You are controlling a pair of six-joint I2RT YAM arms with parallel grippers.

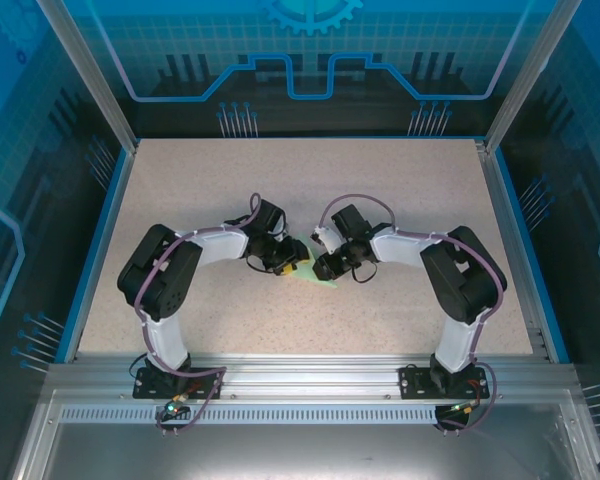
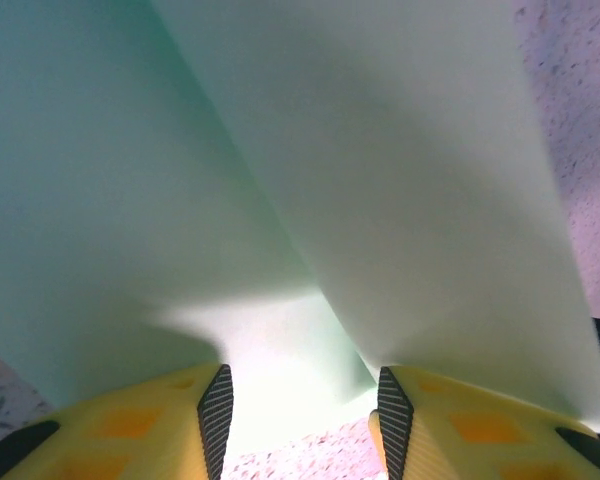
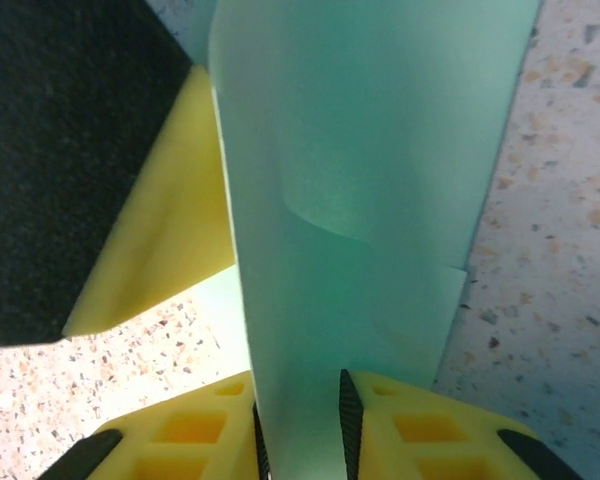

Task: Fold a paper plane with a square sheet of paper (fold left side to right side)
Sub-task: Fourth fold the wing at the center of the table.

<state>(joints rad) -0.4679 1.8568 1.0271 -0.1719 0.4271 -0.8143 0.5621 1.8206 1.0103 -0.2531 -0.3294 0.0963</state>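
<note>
The square sheet of paper (image 1: 316,276), pale mint green and partly folded, lies on the table between the two grippers. In the left wrist view the paper (image 2: 310,170) rises in two sloping faces that meet in a crease. My left gripper (image 2: 302,415) is open, its yellow fingers (image 2: 140,425) apart at the sheet's near edge with speckled table between them. In the right wrist view a long folded strip of the paper (image 3: 350,200) runs away from my right gripper (image 3: 300,430). Its jaws stand slightly apart with the strip's near end between them. The left gripper's yellow finger (image 3: 165,240) sits just left of the strip.
The speckled beige tabletop (image 1: 380,190) has room on all sides of the arms. A blue rim (image 1: 100,230) and metal frame posts bound it. Both arms bend inward so that the grippers nearly touch at the centre.
</note>
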